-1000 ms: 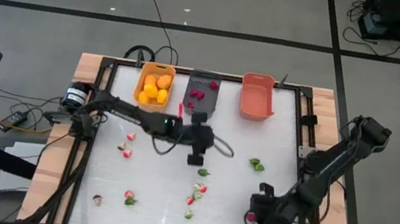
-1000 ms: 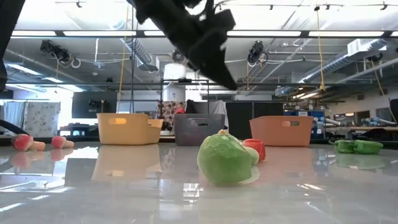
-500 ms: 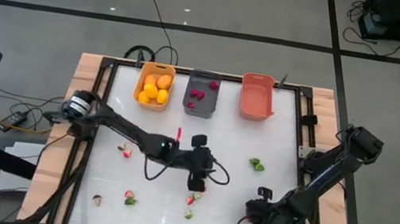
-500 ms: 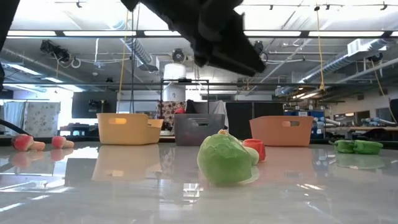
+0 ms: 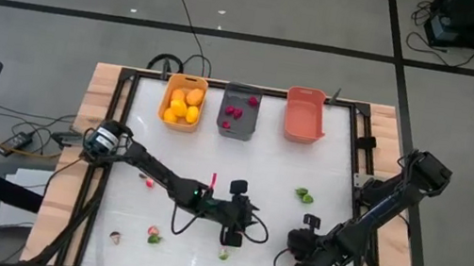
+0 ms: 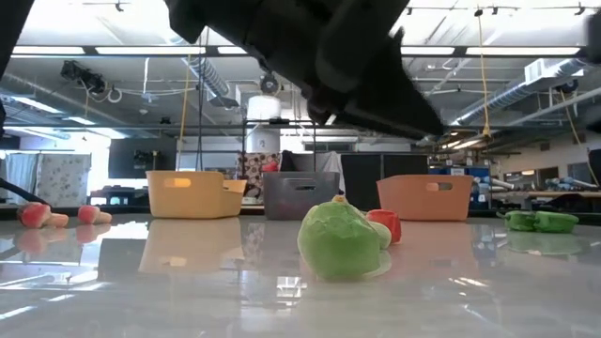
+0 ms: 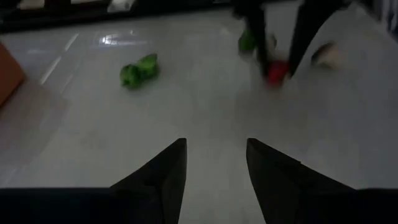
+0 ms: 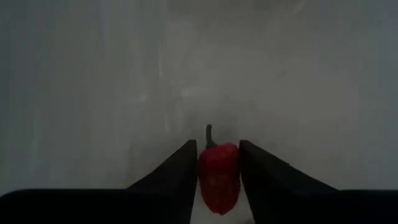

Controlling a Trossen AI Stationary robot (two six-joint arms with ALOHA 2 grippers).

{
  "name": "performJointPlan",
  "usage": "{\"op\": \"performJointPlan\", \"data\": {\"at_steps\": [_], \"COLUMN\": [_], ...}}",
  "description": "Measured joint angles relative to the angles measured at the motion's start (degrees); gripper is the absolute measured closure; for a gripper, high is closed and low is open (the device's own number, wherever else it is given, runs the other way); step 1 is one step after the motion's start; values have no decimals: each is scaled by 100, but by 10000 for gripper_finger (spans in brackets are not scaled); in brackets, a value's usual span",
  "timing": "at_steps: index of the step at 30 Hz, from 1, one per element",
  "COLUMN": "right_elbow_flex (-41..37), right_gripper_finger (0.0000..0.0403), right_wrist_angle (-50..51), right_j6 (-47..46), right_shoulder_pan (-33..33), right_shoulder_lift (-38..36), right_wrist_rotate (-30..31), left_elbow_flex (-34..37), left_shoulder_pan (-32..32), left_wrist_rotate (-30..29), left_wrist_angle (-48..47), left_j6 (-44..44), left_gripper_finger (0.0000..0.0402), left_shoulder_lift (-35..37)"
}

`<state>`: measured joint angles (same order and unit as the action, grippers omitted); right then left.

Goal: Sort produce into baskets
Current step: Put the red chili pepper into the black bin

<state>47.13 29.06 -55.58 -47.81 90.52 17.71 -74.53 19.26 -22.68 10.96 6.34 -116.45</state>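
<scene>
**Produce sorting: both arms low over the near half of the bench**

Produce is partly sorted. Orange fruits (image 5: 183,107) lie in the yellow-orange basket (image 5: 185,81), red pieces (image 5: 232,113) in the dark grey basket (image 5: 244,91); the coral basket (image 5: 305,115) appears to hold nothing.

Right tool (image 8: 217,163) is pressed onto a red pepper-like piece (image 8: 218,174), pinched between its fingers, stem pointing outward. It sits low at the near right, presumably gripped for carrying to the grey basket.

Left tool (image 7: 216,163) has its fingers spread and holds nothing. It hovers near centre, apparently aimed at the red piece in the right tool.

Loose items: a green piece (image 5: 304,196) right of centre, a green-and-red pair (image 5: 152,232) near left, and more at far left (image 5: 149,179). The arms lie close together, so their paths may cross.
</scene>
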Motion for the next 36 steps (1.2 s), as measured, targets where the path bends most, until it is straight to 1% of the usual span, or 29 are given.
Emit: {"op": "performJointPlan", "data": {"at_steps": [7,11,14,16,19,23,25,29,30,33,34,36], "right_elbow_flex": [0,0,0,0,0,0,0,0,0,0,0,0], "right_gripper_finger": [340,358,362,361,361,362,362,362,362,362,362,362], "right_wrist_angle": [-119,-131,-238,-285,-348,-439,-625,-1197,-1348,-1766,-1885,-2117], "right_j6": [24,101,181,225,282,282,330,911,1057,1455,1581,1759], "right_shoulder_pan": [199,297,400,447,505,523,523,579,595,648,673,720], "right_shoulder_lift": [-150,-187,-236,-271,-357,-480,-490,-490,-490,-490,-490,-490], "right_wrist_rotate": [1128,1566,2098,2593,3090,3640,3904,3940,3935,3918,3868,3726], "left_elbow_flex": [-4,-4,-2,-2,92,415,552,752,759,757,757,757], "left_shoulder_pan": [124,196,190,183,131,-32,-91,-186,-214,-261,-251,-227], "left_wrist_rotate": [-201,-499,-816,-833,-741,-460,-411,-328,-234,337,441,437], "left_wrist_angle": [-65,-312,-308,-183,95,872,1317,1893,1967,2129,2123,2141], "left_j6": [-292,-297,-312,-320,-407,-501,-617,-748,-766,-942,-1048,-1075], "left_gripper_finger": [230,230,229,228,219,198,187,170,167,163,163,163], "left_shoulder_lift": [6,6,6,6,1,-8,-10,-11,-12,-12,-12,-12]}}
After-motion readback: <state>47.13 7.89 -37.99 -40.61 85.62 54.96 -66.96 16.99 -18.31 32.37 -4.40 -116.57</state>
